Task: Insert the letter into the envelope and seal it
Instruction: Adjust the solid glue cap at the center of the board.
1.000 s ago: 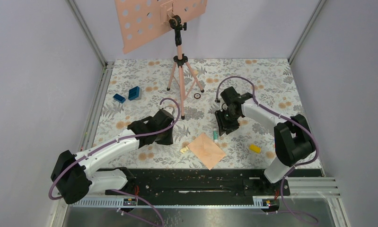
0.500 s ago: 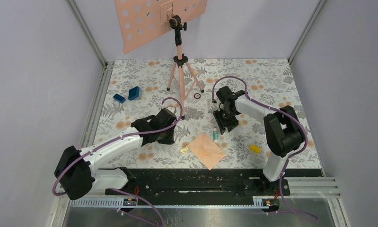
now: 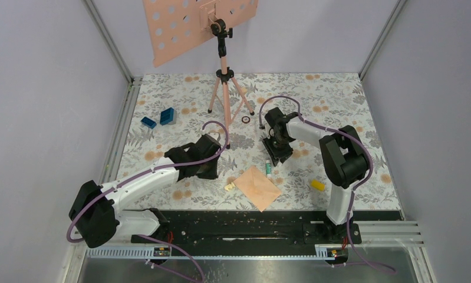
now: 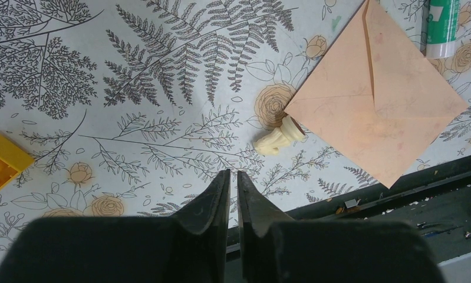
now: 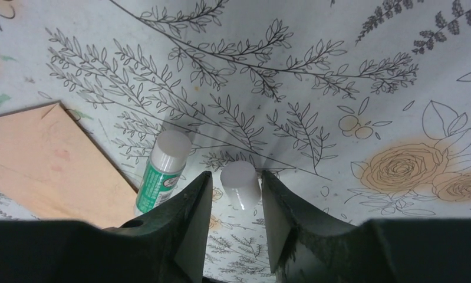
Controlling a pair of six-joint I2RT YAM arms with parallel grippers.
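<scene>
Floral desk [image 3: 339, 106]: envelope [image 3: 257, 187] flat, glue stick [image 3: 269, 169] just beside. Right pincer [image 5: 236, 175] apart, straddling white cap [image 5: 240, 184]; left pincer [image 4: 233, 177] together, empty. Risk: cap nudged away through off-centre closing.

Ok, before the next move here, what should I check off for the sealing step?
1. Letter inside envelope: cannot tell; none in view, flaps folded down.
2. Envelope flat, nothing on it: ok.
3. Glue stick lying beside the envelope: ok.
4. Right gripper gripping the white cylinder between its fingers: cannot tell.
5. Left gripper shut and empty: ok.
</scene>
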